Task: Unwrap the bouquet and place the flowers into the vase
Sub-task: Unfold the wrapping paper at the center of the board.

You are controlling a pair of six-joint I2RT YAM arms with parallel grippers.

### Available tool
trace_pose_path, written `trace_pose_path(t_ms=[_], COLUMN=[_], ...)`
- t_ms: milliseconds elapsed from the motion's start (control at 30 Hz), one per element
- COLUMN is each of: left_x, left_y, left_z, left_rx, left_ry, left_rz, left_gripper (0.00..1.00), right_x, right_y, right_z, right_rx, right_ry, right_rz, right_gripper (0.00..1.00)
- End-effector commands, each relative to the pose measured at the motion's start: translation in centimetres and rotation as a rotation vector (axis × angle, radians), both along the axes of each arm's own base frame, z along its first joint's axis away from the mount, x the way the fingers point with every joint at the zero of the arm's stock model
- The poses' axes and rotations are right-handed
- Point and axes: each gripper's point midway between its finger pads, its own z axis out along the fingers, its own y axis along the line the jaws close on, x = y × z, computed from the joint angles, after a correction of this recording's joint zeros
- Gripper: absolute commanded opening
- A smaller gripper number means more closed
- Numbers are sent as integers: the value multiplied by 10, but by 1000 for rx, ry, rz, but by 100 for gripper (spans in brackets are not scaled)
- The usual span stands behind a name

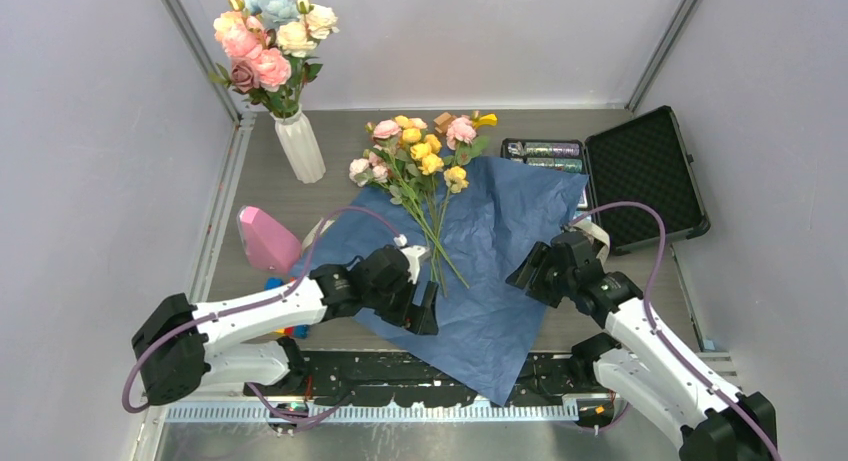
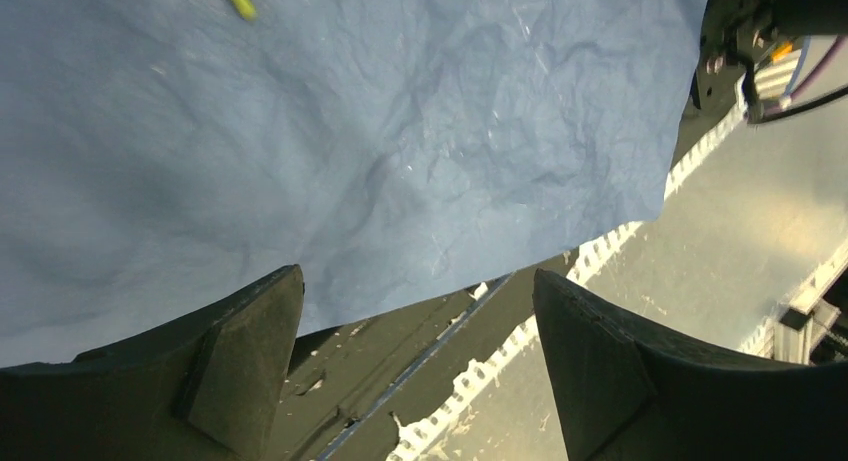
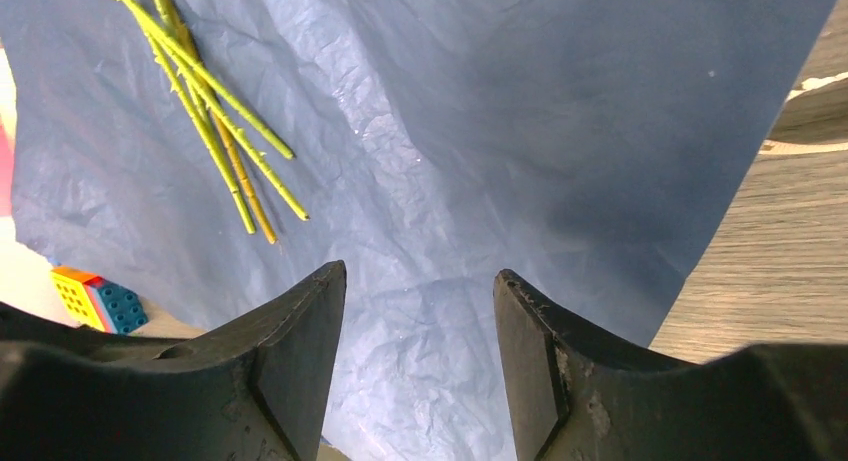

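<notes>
Top external: flowers [image 1: 420, 166] seemingly beside left pincer [image 1: 421, 315]

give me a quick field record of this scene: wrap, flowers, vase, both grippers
wrap: blue paper spread open flat
flowers: loose, lying on the paper, blooms toward the far side
vase: upright, far left, holds bigger blooms
left gripper: open, empty, over the paper near the stem ends
right gripper: open, empty, over the paper's right part
stage: unwrapped, flowers not yet in vase
</notes>
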Motion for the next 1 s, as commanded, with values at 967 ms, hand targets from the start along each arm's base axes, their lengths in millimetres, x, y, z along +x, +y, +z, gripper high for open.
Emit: trace_pose_path(t_ms=[967], left_x=[188], left_y=[105], left_z=[115], left_rx=[-15], left_ry=[-319], left_rz=[388], left_gripper=[89], right_x=[55], right_y=[127], right_z=[6], right_rx=[-116], right_ry=[-170], right_rz=[529], right_gripper=[47])
